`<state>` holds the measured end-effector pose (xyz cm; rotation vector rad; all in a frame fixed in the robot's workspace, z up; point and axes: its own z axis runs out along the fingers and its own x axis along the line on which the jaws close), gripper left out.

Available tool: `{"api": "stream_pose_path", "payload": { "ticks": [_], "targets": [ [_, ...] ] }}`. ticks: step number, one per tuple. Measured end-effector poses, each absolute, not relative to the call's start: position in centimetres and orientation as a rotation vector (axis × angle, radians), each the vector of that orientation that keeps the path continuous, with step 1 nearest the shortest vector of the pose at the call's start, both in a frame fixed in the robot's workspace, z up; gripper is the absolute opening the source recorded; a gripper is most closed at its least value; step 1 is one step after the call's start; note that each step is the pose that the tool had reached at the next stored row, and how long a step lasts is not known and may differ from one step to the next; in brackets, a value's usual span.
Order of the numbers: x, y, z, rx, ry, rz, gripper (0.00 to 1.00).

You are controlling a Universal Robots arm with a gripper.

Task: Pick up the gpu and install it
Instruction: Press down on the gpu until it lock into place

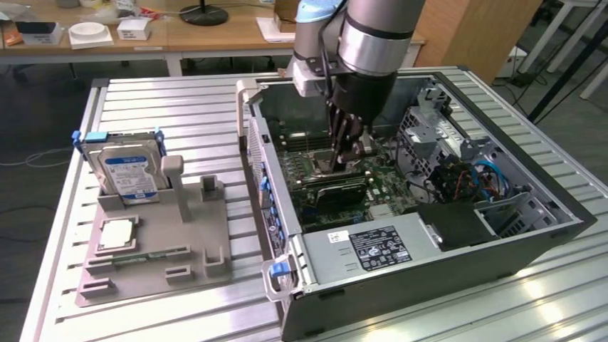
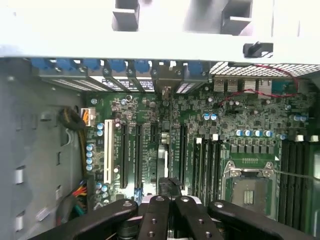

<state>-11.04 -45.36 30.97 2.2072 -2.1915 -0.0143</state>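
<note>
Pincer (image 2: 167,200) over motherboard (image 2: 200,145), gpu (image 2: 162,155) edge-on between slots.

The exterior view looked down from above at an angle, set back far enough to take in the slatted metal table (image 1: 171,100), the grey parts fixture (image 1: 156,242) on the exterior view's left, the open computer case (image 1: 428,285) on its right, and desks behind. The wrist view sat close inside the case, facing the motherboard (image 2: 200,135) nearly square on, with the gripper (image 2: 167,207) linkage at the frame edge. Both views shared the motherboard (image 1: 366,192), the CPU socket (image 2: 247,182) and the case's rear wall with blue slot clips (image 2: 117,65).
</note>
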Motion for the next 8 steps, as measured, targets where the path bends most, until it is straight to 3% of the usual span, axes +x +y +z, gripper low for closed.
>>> {"api": "stream_pose_path", "payload": {
  "ticks": [8],
  "targets": [
    [-11.04,-45.37,31.00,2.207,-2.191,-0.014,0.11]
  ]
}}
